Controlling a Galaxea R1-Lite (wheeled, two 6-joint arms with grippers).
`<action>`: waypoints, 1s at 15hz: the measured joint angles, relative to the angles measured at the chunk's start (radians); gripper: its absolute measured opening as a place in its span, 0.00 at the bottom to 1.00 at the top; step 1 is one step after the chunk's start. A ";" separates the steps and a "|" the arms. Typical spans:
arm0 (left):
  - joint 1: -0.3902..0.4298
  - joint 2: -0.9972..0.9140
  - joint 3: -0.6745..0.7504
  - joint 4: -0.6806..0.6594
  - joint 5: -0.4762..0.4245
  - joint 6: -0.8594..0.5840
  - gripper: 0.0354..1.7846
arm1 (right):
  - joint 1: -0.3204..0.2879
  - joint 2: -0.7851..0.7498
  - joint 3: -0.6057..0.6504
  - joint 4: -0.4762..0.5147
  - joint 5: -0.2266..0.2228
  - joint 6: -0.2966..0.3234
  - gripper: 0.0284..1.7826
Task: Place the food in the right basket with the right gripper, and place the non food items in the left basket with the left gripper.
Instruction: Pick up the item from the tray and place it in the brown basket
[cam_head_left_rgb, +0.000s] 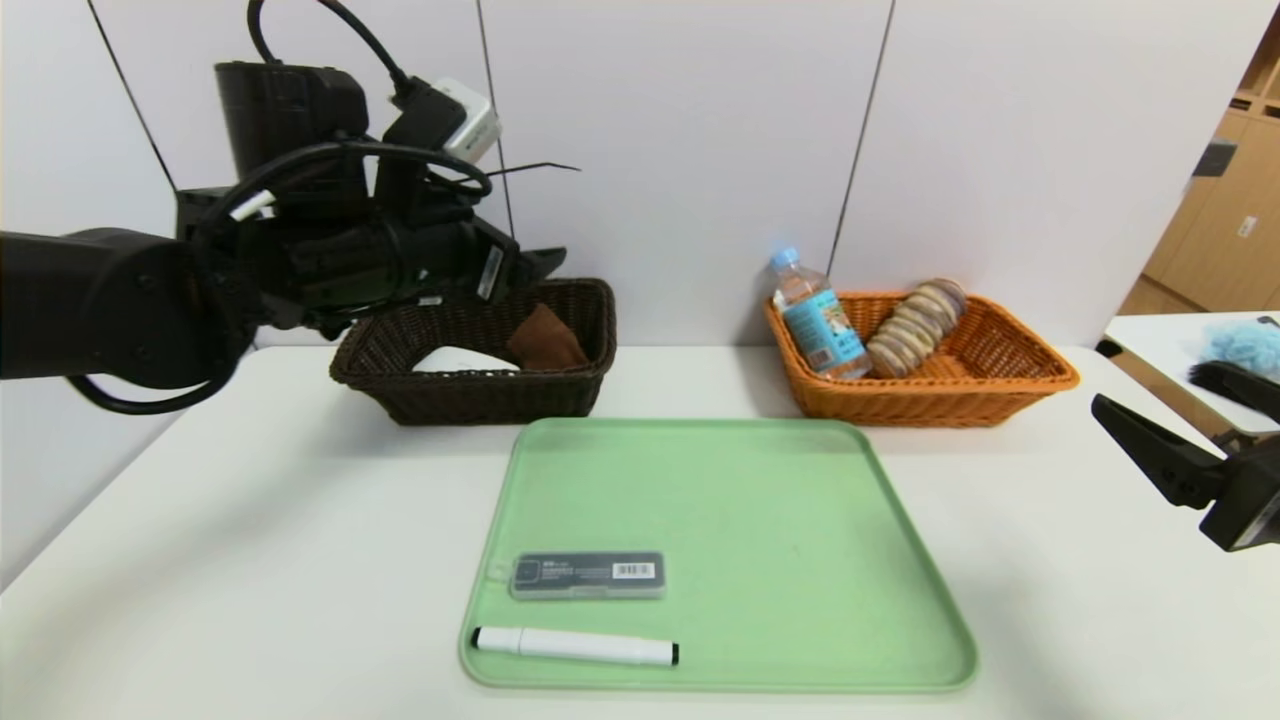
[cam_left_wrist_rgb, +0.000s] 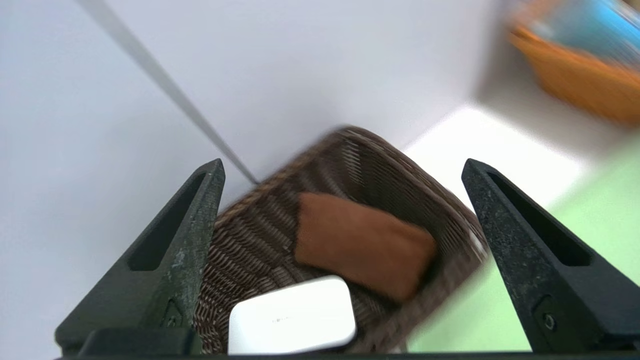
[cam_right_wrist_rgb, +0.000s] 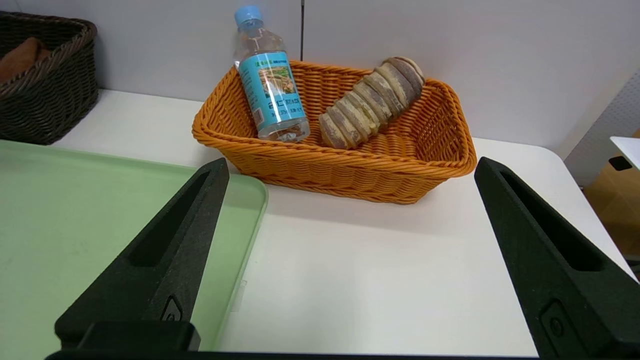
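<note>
Left gripper (cam_left_wrist_rgb: 342, 170) is raised over the dark brown basket (cam_head_left_rgb: 560, 385) at the back left of the white table (cam_head_left_rgb: 250, 560), jaws spread wide with nothing between them. Inside that basket lie a brown cloth-like item (cam_left_wrist_rgb: 362, 242) and a white flat box (cam_left_wrist_rgb: 292, 315), touching each other, the brown item nearer the basket's right end. Right gripper (cam_right_wrist_rgb: 350, 165) is raised at the right edge of the table, off to the side of the green tray (cam_head_left_rgb: 780, 520), also wide open and empty; only one dark finger (cam_head_left_rgb: 1150, 445) of it shows in the head view. Orange basket (cam_right_wrist_rgb: 350, 170) stands at the back right, well apart from the brown one, holding a water bottle (cam_right_wrist_rgb: 270, 85) with blue cap and blue label leaning against the left wall, plus a sliced bread loaf (cam_right_wrist_rgb: 372, 100) lying tilted beside it, near but whether touching cannot be told. On the tray, near its front left corner, a grey flat case with barcode label (cam_head_left_rgb: 587, 575) lies just behind a white marker with black cap (cam_head_left_rgb: 575, 646), both roughly parallel to the tray's front edge, close but apart.
</note>
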 joint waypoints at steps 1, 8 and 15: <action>0.000 -0.042 0.021 0.082 -0.084 0.098 0.94 | 0.000 -0.004 0.004 0.000 0.000 0.000 0.95; -0.036 -0.168 0.091 0.538 -0.253 0.676 0.94 | 0.000 -0.023 0.014 0.000 0.000 0.000 0.95; -0.117 -0.109 0.177 0.548 -0.241 0.766 0.94 | 0.000 -0.024 0.014 0.000 0.001 0.000 0.95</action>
